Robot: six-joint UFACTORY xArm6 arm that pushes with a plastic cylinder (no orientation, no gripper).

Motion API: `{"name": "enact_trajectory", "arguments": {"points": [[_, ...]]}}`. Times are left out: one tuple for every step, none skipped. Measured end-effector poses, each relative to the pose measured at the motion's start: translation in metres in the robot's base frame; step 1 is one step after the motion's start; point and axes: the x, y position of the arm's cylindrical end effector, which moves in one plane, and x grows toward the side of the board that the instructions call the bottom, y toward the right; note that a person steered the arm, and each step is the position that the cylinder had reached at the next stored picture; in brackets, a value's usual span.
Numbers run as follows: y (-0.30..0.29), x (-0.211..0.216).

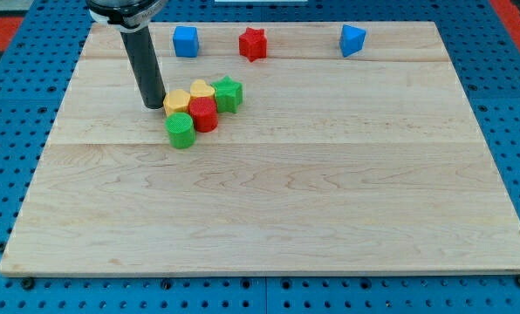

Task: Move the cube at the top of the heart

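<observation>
My tip (153, 105) rests on the board just left of a tight cluster of blocks. The cluster holds a yellow block (176, 100) nearest the tip, a yellow heart (201, 90), a green star (228, 93), a red block (204, 114) and a green round block (181, 130). A blue cube (185, 41) sits near the view's top, to the upper right of the rod. The tip is close to the yellow block; I cannot tell if it touches.
A red star (253, 44) and a second blue block (352, 40) stand along the view's top edge of the wooden board (277, 201). A blue pegboard surrounds the board.
</observation>
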Motion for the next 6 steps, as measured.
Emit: {"name": "enact_trajectory", "arguments": {"points": [[0.001, -0.004], [0.000, -0.025], [0.003, -0.087], [-0.027, -0.133], [0.004, -0.166], [0.058, -0.153]]}}
